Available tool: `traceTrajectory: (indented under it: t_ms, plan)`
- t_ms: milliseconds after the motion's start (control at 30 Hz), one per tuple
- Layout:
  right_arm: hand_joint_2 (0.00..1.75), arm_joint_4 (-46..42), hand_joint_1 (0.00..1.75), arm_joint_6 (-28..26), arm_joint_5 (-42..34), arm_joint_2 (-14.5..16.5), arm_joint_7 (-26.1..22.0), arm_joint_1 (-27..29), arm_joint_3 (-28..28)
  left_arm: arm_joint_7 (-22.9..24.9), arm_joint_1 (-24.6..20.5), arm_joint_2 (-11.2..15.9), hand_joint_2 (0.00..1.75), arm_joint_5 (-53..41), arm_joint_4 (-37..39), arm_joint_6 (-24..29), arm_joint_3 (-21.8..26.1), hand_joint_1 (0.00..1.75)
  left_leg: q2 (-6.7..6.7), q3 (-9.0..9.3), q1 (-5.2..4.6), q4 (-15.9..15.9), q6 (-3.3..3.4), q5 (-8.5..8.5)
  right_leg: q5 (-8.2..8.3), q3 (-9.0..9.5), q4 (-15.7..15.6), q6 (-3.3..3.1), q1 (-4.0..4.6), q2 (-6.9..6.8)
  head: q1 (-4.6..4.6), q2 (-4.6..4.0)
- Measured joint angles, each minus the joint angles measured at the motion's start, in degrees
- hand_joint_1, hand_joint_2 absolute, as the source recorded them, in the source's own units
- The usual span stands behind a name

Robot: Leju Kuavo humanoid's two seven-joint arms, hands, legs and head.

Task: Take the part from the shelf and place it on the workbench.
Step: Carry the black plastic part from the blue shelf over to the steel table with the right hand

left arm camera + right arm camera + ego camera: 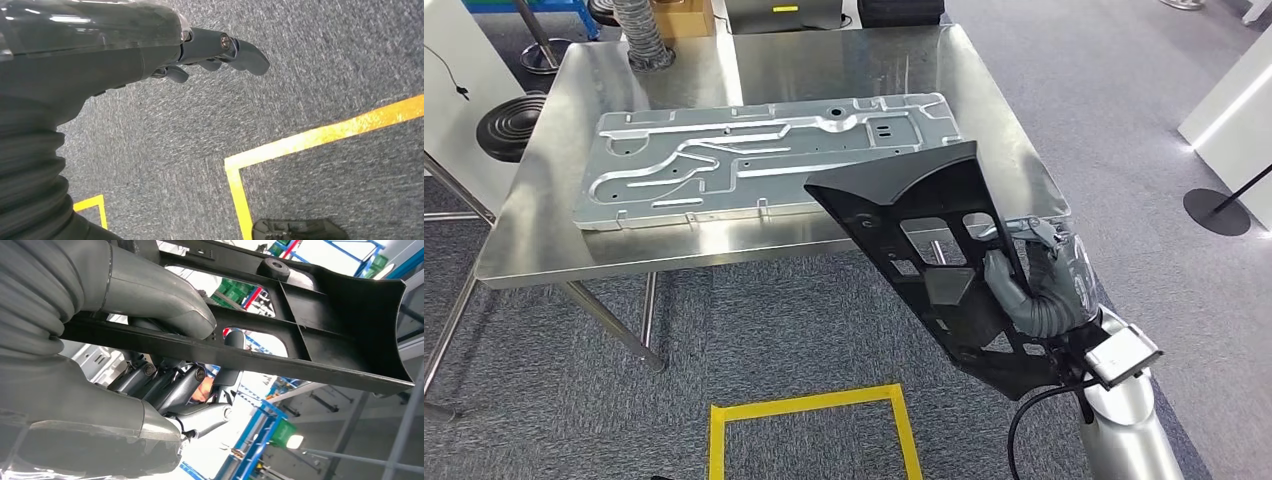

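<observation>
A long black plastic part (929, 255) with ribs and cut-outs hangs tilted over the near right corner of the steel workbench (544, 240). My right hand (1032, 285) grips it low on its right side, thumb over its inner face. In the right wrist view the thumb and fingers (165, 382) clamp one bar of the black part (320, 320). My left hand (210, 52) hangs over the carpet with its fingers stretched out and nothing in it.
A large stamped metal panel (764, 160) lies flat across the workbench's middle. A yellow tape square (809, 425) marks the grey carpet in front of the bench. A ribbed hose (646, 35) stands on the bench's far left edge, boxes behind it; a white panel (1229, 105) is at the right.
</observation>
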Motion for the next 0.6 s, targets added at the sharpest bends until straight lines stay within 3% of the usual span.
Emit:
traceTrajectory:
  t_ms: [33,100,167,267,333,400,433,467,500,533,600]
  plan:
    - [1.75,0.27,1.75,0.0,-0.22,-0.14,0.18,-0.38,-0.18,-0.02,-0.01,-0.01,1.75,-0.04,0.0,-0.02,-0.01,0.0,-0.05,0.27,-0.05,-0.01,-0.06,-0.18,2.49,1.8,-4.27,-0.34,0.07,-0.01,0.0,0.0]
    - [1.75,0.87,1.75,0.0,-0.68,-0.39,0.46,-1.27,-0.51,-0.06,-0.09,-0.07,1.75,-0.13,0.0,-0.1,-0.01,0.0,-0.09,0.54,-0.26,0.04,-0.37,-0.51,5.19,4.8,-11.08,-1.06,0.47,-0.06,-0.01,0.0]
    - [1.75,1.63,1.75,-0.01,-0.98,-0.62,0.72,-1.98,-0.91,-0.07,-0.18,-0.15,1.75,-0.19,0.0,-0.18,-0.02,0.0,-0.05,0.49,-0.32,0.01,-0.89,-0.68,5.12,5.51,-12.92,-1.54,0.87,-0.05,-0.01,0.01]
    - [1.75,3.0,1.75,0.02,-1.35,-0.89,1.02,-2.98,-1.71,-0.07,-0.32,-0.2,1.75,-0.21,0.0,-0.2,-0.03,0.0,0.03,0.52,-0.34,0.64,-1.78,-1.48,5.17,6.09,-13.8,-2.23,0.49,-0.06,-0.01,0.01]
    - [1.75,4.24,1.75,0.16,-1.57,-0.95,1.11,-4.1,-2.08,-0.07,-0.41,-0.2,1.75,-0.2,0.0,-0.17,-0.03,0.0,0.08,-1.48,-0.27,5.24,-2.22,-3.95,5.17,6.71,-14.28,-2.7,0.19,-0.17,-0.01,0.01]
    - [1.75,5.6,1.75,0.47,-1.64,-0.95,1.17,-5.06,-2.25,-0.07,-0.39,-0.2,1.75,-0.17,0.0,-0.15,-0.03,0.0,0.1,-5.3,-0.09,12.52,-2.61,-6.72,4.93,6.92,-14.21,-2.98,0.23,-0.19,-0.02,0.01]
    - [1.75,6.29,1.75,0.59,-1.66,-0.95,1.21,-5.5,-2.28,-0.05,-0.34,-0.2,1.75,-0.16,0.0,-0.15,-0.03,0.0,0.11,-6.7,0.0,14.76,-2.79,-6.96,4.78,6.99,-14.11,-3.02,0.26,-0.17,-0.02,0.01]
    - [1.75,7.08,1.75,0.67,-1.69,-0.95,1.29,-6.04,-2.32,-0.04,-0.31,-0.2,1.75,-0.15,0.0,-0.14,-0.03,0.0,0.12,-7.24,0.08,15.03,-2.93,-6.07,4.6,7.05,-13.97,-2.98,0.27,-0.14,-0.02,0.01]
    - [1.75,7.89,1.75,0.7,-1.73,-0.95,1.39,-6.62,-2.4,-0.03,-0.31,-0.2,1.75,-0.15,0.0,-0.13,-0.03,0.0,0.13,-6.7,0.15,13.07,-2.99,-4.16,4.38,7.16,-13.78,-2.87,0.24,-0.09,-0.02,0.01]
    - [1.75,8.63,1.75,0.74,-1.79,-0.96,1.48,-7.21,-2.53,-0.03,-0.33,-0.19,1.75,-0.15,0.0,-0.12,-0.03,0.0,0.15,-5.34,0.21,9.46,-2.95,-1.77,4.09,7.32,-13.55,-2.7,0.21,-0.05,-0.02,0.01]
    - [1.75,9.91,1.75,0.83,-1.91,-1.02,1.65,-8.19,-2.85,-0.01,-0.38,-0.19,1.75,-0.15,0.0,-0.11,-0.03,0.0,0.16,-2.59,0.16,3.1,-2.54,0.83,3.56,7.43,-13.07,-2.2,0.29,-0.02,-0.01,0.01]
